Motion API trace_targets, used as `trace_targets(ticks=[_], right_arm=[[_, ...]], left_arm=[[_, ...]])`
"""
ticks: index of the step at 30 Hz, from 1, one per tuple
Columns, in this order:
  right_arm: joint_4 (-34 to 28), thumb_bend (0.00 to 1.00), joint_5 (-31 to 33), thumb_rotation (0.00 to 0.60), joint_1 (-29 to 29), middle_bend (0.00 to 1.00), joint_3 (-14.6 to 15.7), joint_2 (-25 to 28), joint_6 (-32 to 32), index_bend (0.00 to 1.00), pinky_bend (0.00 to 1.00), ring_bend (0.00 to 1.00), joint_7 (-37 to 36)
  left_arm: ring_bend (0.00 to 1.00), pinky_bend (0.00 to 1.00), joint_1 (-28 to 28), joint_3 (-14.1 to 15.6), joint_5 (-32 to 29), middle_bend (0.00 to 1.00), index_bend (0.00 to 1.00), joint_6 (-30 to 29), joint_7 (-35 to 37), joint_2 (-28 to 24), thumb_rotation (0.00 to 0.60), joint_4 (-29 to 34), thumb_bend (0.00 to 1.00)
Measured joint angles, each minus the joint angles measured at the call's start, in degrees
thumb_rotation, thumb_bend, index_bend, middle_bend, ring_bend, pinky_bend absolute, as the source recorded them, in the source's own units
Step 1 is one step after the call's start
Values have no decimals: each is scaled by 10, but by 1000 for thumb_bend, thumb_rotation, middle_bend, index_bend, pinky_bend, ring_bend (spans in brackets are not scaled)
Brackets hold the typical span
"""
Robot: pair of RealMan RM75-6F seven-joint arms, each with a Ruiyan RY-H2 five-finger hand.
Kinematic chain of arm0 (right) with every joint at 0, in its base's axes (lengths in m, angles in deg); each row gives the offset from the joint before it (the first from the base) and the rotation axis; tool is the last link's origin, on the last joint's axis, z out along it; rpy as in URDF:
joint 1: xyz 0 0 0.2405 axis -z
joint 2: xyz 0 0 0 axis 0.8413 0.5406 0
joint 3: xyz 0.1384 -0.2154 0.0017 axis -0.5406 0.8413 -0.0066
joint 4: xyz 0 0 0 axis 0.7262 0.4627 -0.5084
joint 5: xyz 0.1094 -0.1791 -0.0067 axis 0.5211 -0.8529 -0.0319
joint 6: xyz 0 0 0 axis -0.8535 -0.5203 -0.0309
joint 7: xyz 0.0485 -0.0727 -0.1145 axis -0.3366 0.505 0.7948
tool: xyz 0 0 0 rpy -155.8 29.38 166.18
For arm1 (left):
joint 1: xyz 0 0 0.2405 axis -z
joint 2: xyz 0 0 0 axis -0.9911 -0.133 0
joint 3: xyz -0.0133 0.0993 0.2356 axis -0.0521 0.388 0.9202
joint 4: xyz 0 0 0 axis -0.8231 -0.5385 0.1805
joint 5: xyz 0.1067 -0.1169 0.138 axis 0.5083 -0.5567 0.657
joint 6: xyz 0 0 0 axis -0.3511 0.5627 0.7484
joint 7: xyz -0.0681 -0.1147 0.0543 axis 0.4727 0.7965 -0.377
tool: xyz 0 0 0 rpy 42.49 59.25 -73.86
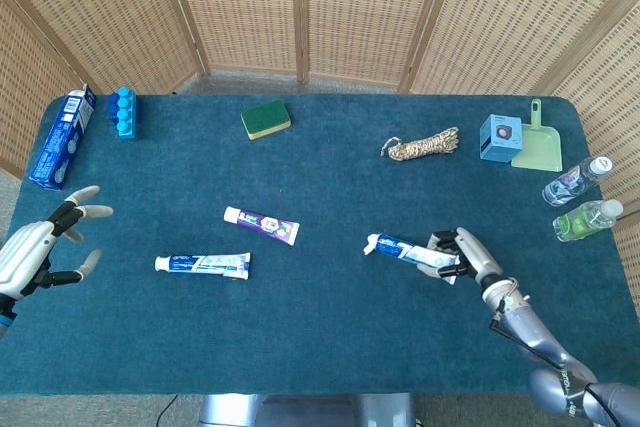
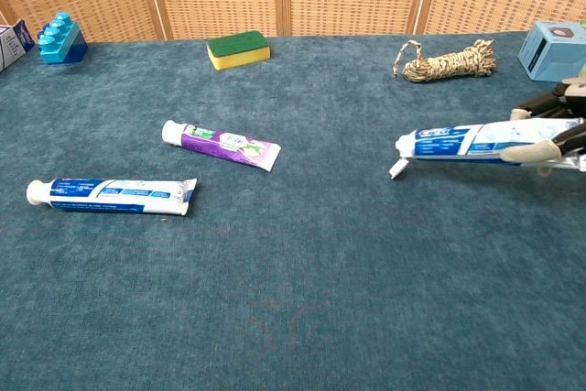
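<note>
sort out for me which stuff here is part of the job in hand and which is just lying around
In hand:
- blue toothpaste tube, held by the right hand
- purple toothpaste tube
- second blue toothpaste tube

Lying about:
- sponge
- rope bundle
- blue blocks
- dustpan
- two bottles

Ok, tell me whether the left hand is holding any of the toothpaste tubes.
No: in the head view the left hand is at the table's left edge with fingers spread, holding nothing.

Bright, even, diffuse light fills both views, leaving only faint, soft shadows beneath objects. Both views are sharp, without glare or noticeable blur.
</note>
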Motion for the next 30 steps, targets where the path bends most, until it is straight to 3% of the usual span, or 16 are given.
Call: trace_targets(ticks=[6,16,23,30], right_arm=[[26,509,-6,600,9,594,10,-10,-16,738,256,500,42],[44,501,-35,599,30,427,14,-5,-49,571,207,302,39],[51,383,-43,417,35,259,16,-1,-54,358,182,105,49],[53,334,-44,364,43,228,21,9,-61,299,177,74,74]], left_arm=[[228,384,-3,-7,-3,86,231,0,1,3,600,-2,412],[228,384,-8,-14,-8,84,229,5,1,11,600,-8,411],[226,381,-15,-15,-7,79,222,2,4,11,600,-10,412],[225,377,-22,-15,-5,79,219,2,5,15,600,-12,412]])
